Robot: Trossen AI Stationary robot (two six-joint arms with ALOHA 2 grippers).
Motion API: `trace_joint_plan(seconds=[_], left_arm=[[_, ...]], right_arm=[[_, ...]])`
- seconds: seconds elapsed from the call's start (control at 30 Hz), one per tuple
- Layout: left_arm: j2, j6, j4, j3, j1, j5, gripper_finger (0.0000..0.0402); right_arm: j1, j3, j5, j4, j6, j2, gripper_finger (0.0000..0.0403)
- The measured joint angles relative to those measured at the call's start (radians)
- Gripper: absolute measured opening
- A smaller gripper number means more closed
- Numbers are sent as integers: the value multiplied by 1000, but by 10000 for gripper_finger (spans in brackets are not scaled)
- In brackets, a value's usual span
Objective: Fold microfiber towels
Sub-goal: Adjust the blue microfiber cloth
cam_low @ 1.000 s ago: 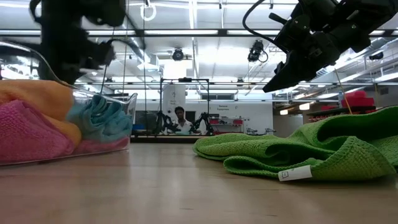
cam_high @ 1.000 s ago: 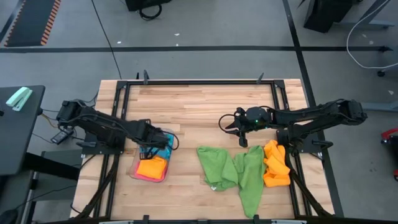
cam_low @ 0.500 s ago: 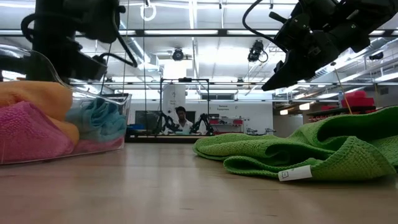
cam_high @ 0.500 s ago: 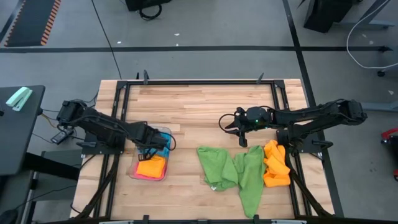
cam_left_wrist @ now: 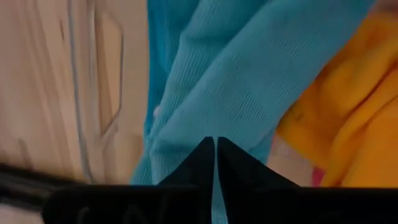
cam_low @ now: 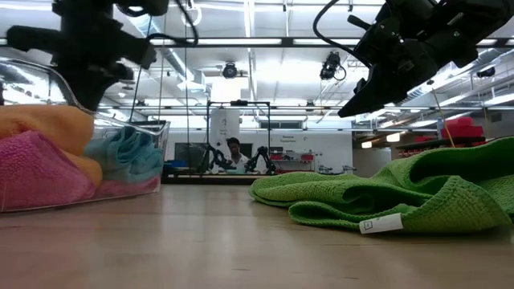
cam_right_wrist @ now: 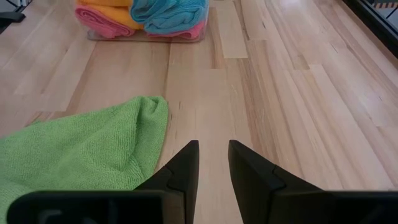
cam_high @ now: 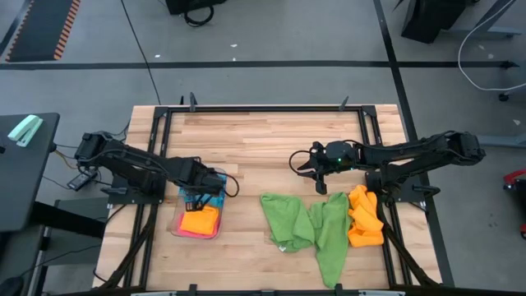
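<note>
Where green towel (cam_low: pixel 385 201) lies, white tag (cam_low: pixel 381 224), marking unreadable

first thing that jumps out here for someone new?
The loose green towels spread across the table's near middle, with a crumpled orange towel just to their right. On the left, the clear tray holds orange, pink and blue towels, and the left gripper is shut, above the blue towel in it. The right gripper hangs open over bare wood behind the green towels.
</note>
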Motion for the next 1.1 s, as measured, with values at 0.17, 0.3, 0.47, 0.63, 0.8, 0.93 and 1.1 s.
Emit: trace_joint_plan(seconds=[0.17, 0.3, 0.47, 0.63, 0.8, 0.93, 1.1], left_arm=[[0, 52, 197, 0, 0, -2, 29], [0, 95, 281, 0, -1, 22, 23], [0, 111, 320, 0, -1, 90, 18], [0, 134, 377, -16, -1, 123, 20], [0, 141, 475, -95, -1, 118, 16], [0, 146, 540, -165, 0, 65, 14], [0, 156, 539, -174, 0, 51, 17]], right_arm=[[0, 0, 0, 0, 0, 0, 96], [0, 0, 0, -2, -3, 0, 96], [0, 0, 0, -3, -3, 0, 96], [0, 0, 0, -3, -3, 0, 96], [0, 0, 0, -6, -3, 0, 96], [0, 0, 0, -5, -3, 0, 96], [0, 0, 0, -5, -2, 0, 96]])
